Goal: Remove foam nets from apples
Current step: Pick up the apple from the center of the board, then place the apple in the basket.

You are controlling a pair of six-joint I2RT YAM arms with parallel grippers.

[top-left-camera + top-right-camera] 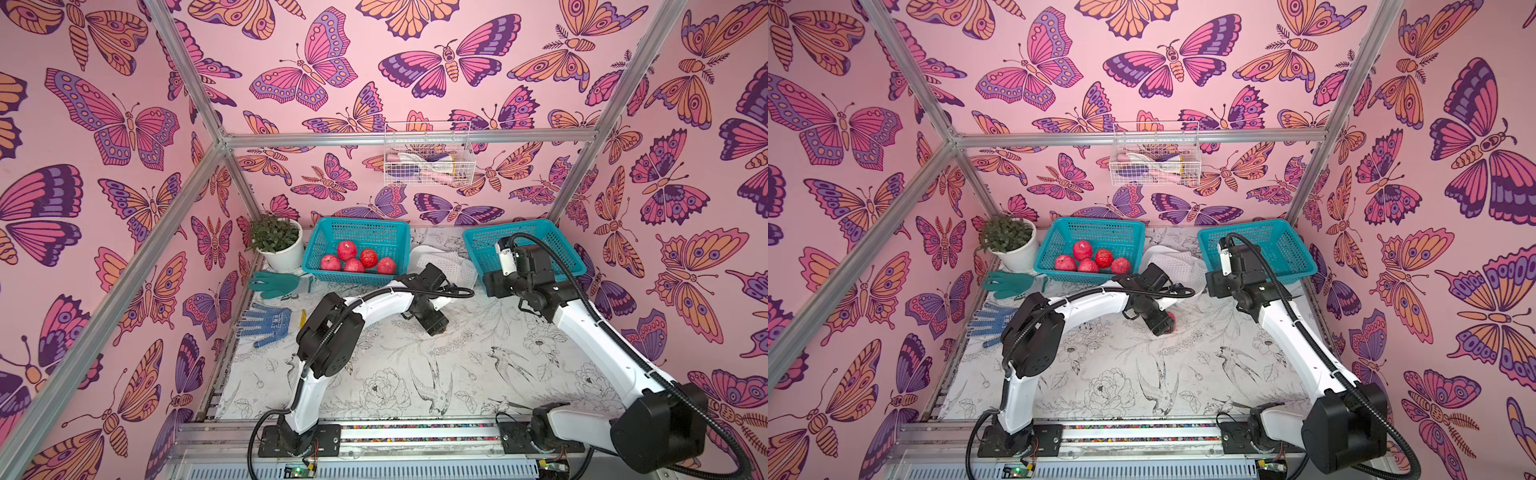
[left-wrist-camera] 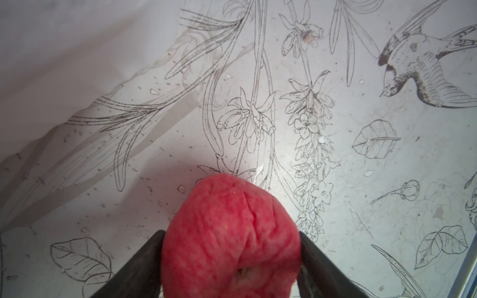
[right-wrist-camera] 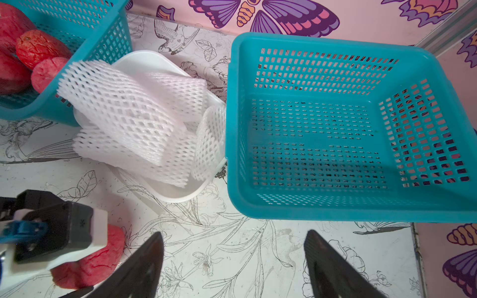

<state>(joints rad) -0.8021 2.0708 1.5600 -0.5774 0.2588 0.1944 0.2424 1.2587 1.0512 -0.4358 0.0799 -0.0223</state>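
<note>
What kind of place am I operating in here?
Probably a staged robot test cell: an aluminium frame with butterfly-print walls, a bird-and-flower printed tabletop, and two arms bolted to a front rail.

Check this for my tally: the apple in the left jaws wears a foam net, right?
Not right. The apple between the jaws of the left gripper is bare, no foam net on it; the left wrist view shows this.
</note>
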